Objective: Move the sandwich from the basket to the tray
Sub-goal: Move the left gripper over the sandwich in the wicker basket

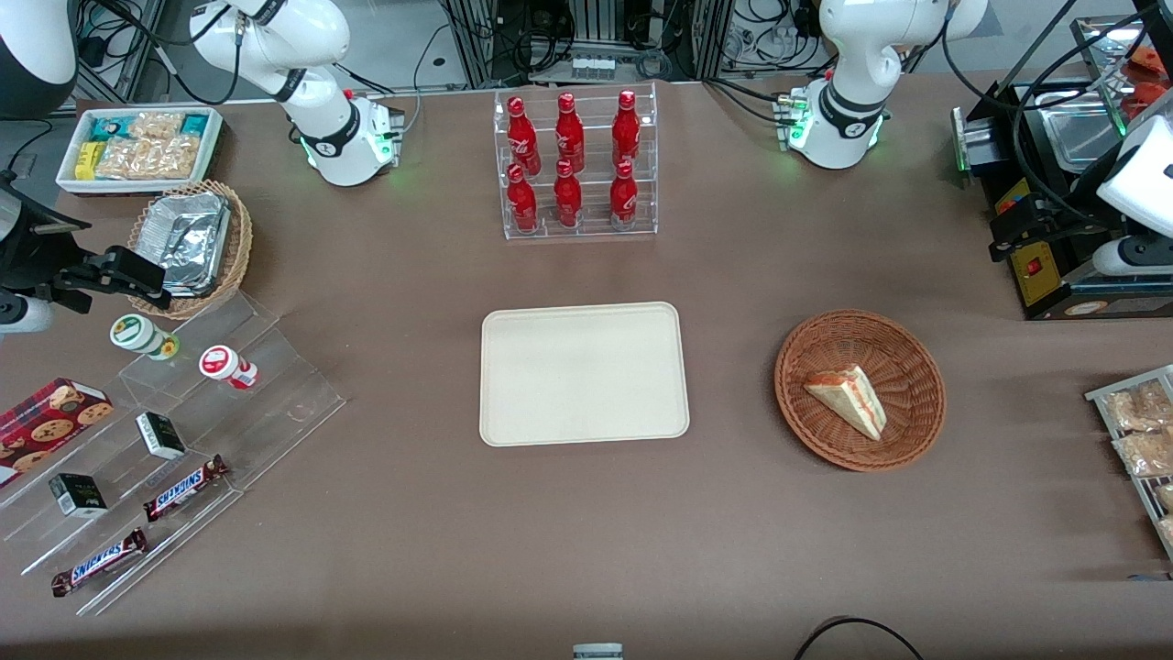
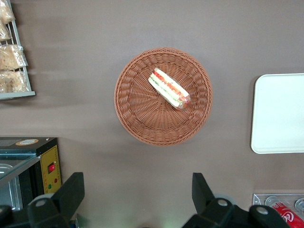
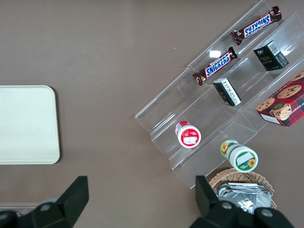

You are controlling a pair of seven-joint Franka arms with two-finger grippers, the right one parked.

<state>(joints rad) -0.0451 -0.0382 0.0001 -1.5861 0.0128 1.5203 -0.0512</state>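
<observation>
The sandwich (image 1: 848, 399) (image 2: 169, 89), a clear-wrapped white wedge with red and green filling, lies in the round reddish-brown basket (image 1: 797, 367) (image 2: 133, 109). The cream tray (image 1: 584, 373) (image 2: 280, 114) (image 3: 26, 126) lies flat beside the basket, toward the parked arm's end, with nothing on it. My gripper (image 1: 1013, 229) (image 2: 137, 190) hangs high above the table, farther from the front camera than the basket and toward the working arm's end. It is open, with only bare table showing between its fingers.
A clear rack of red bottles (image 1: 575, 165) stands farther back than the tray. A black machine (image 1: 1054, 275) sits beside my gripper. A wire rack of bagged snacks (image 1: 1141, 431) (image 2: 12, 61) lies at the working arm's end. Acrylic steps with snacks (image 1: 183, 440) lie toward the parked arm's end.
</observation>
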